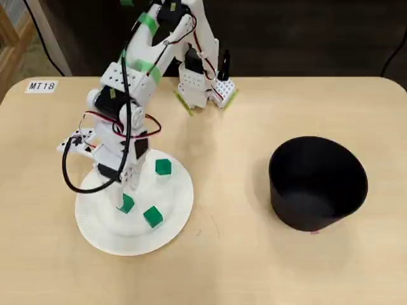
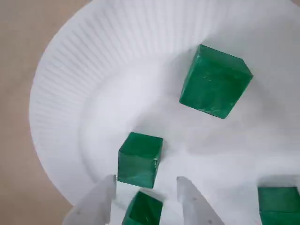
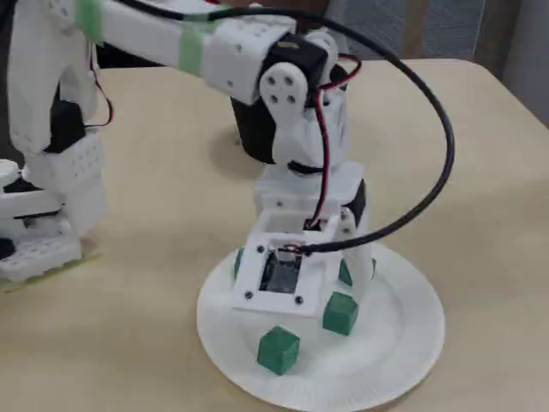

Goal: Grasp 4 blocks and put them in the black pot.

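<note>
Blocks (image 2: 140,159) lie on the plate (image 2: 61,103); the hand (image 2: 146,194) straddles one, half cut off, seemingly not yet clamped.

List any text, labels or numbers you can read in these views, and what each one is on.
"MT18": on a small white label stuck to the table near its far-left corner in the overhead view.
No other readable text in any view; the paper plate, green blocks and black pot carry no markings.

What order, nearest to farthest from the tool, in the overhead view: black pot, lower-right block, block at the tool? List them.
1. Block at the tool, left on the plate.
2. Lower-right block, near the plate's bottom edge.
3. Black pot, far right.
</note>
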